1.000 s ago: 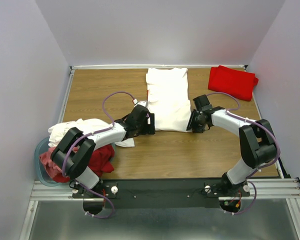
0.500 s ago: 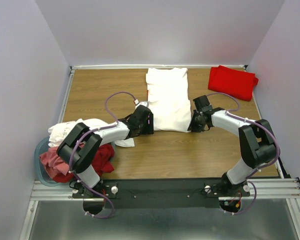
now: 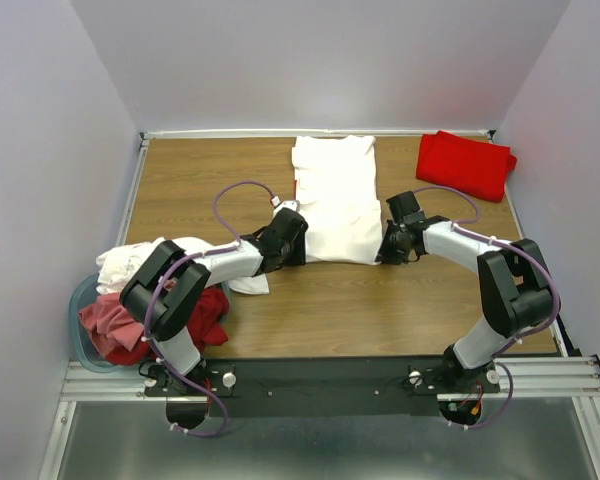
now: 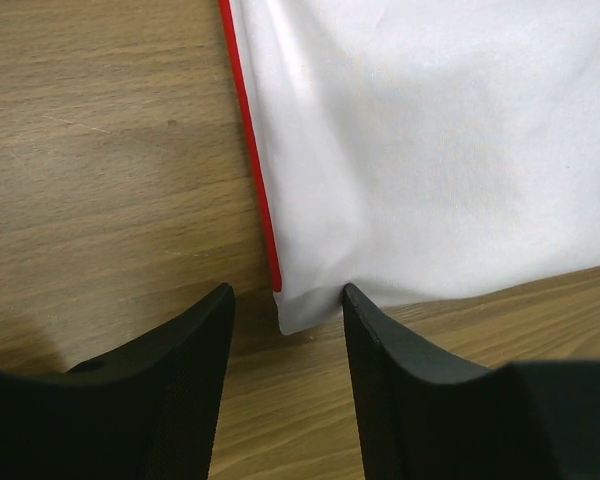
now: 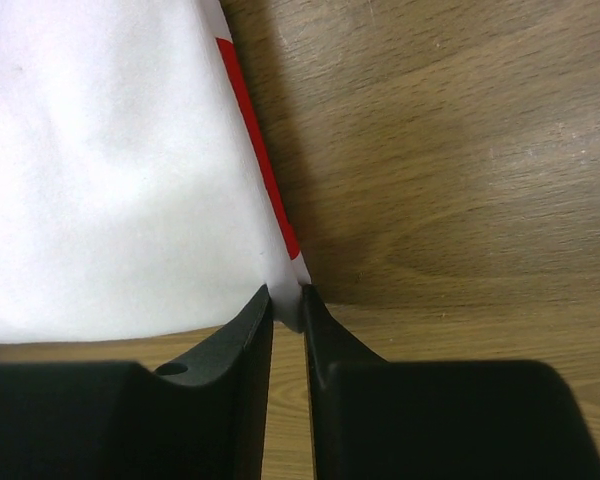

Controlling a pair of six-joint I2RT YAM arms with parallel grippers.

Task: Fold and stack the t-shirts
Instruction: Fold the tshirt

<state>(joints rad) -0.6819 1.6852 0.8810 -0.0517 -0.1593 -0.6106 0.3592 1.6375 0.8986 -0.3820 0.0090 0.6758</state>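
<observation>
R hand [image 5: 286, 296] clamped on near-right corner of white t-shirt [image 5: 100, 170]. L hand [image 4: 286, 296] has fingers apart, straddling the near-left corner, no grip yet. Shirt lies flat on desk [image 3: 200, 180], long axis running straight away from both hands. Likely next: lift near hem, fold fwd to far end.

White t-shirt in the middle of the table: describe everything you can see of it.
The white t-shirt is soft, smooth cloth, folded into a long rectangle lying flat on the wooden table, its far end near the back edge. A thin red strip shows along both long sides near the front corners. The right gripper pinches its near right corner; the left gripper stands open astride the near left corner, not gripping. Nothing else touches it.
</observation>
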